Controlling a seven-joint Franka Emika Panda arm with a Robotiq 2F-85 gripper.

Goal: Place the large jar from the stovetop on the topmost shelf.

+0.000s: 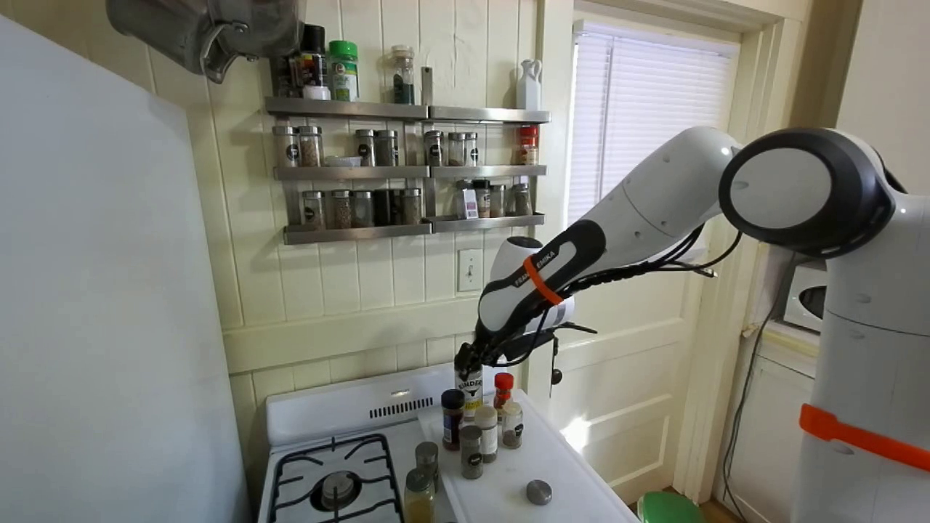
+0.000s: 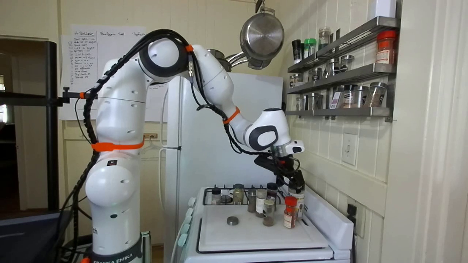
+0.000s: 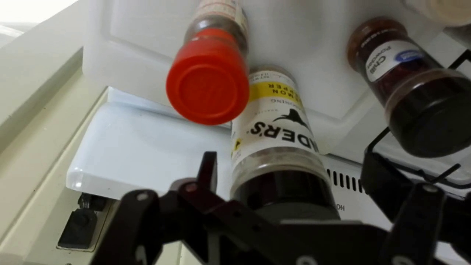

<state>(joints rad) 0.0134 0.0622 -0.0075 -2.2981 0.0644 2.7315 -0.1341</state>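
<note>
Unclenched, the end effector (image 3: 290,171) has its fingers (image 3: 208,171) parted, one to either side of the dark-lidded top of the large jar (image 3: 276,121). From where I stand, that jar is upright on the white surface (image 2: 256,237) covering part of the stovetop (image 1: 404,436), close to the cooker's back panel (image 1: 327,415). Upside down in the wrist view, its label gives "NDER'S" and, on a yellow band, "MON PEPPER". Just beside it is a red-capped bottle (image 2: 290,212), its print too small for me; near it, a dark jar (image 3: 390,60) reads "Chili Powder". Smaller spice jars (image 1: 487,436) cluster close by, and a round silvery cap (image 2: 232,220) lies apart. By the vent slots (image 3: 347,182) I catch "HO". Up on the wall, the topmost shelf (image 1: 349,109) carries a green-capped jar (image 1: 344,76) and a white jug-shaped bottle (image 1: 530,88). "FRANKA EMIKA" crosses the foot of the arm (image 2: 120,120); handwriting on the wall sheets (image 2: 82,54) I can't make out.
</note>
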